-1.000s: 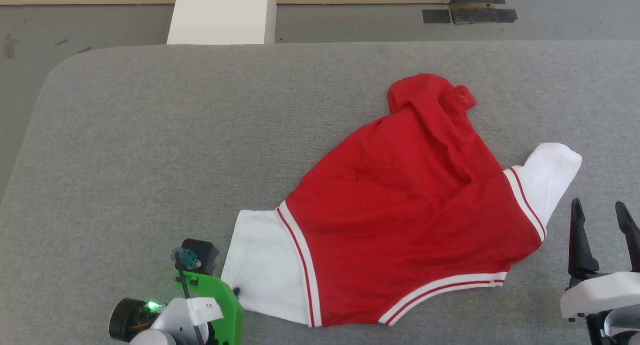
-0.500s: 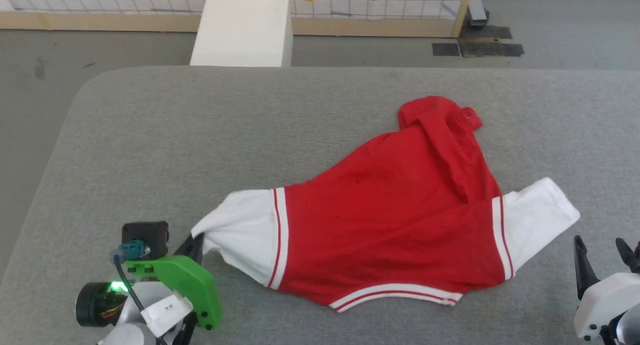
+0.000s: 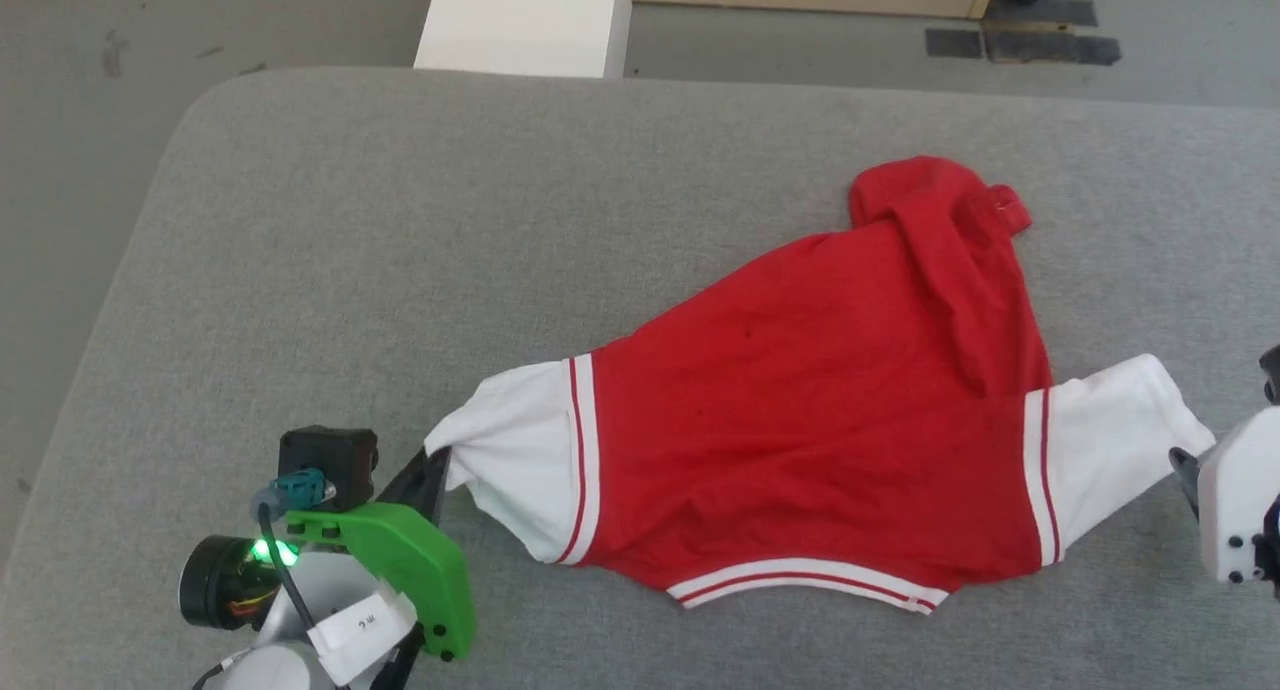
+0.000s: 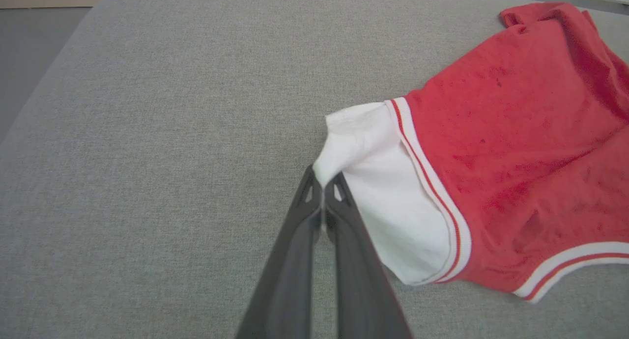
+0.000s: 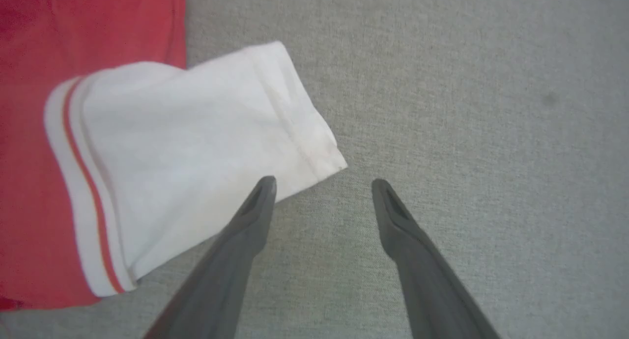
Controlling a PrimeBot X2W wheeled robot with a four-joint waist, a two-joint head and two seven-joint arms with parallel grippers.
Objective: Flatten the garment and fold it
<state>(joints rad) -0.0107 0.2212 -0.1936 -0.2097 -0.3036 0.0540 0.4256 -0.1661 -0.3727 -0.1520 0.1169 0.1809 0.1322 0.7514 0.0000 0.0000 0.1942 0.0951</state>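
- The garment lies on the grey padded table, plain red side up. Its long axis runs sleeve to sleeve across my view.
- My left gripper is clenched on the cuff corner of the left white sleeve.
- My right gripper is released, fingers spread. The cuff corner of the right white sleeve sits just beyond the gap between the tips.
- I judge the right arm moves next: a short advance onto that corner, then both grippers pull apart along the sleeve line.
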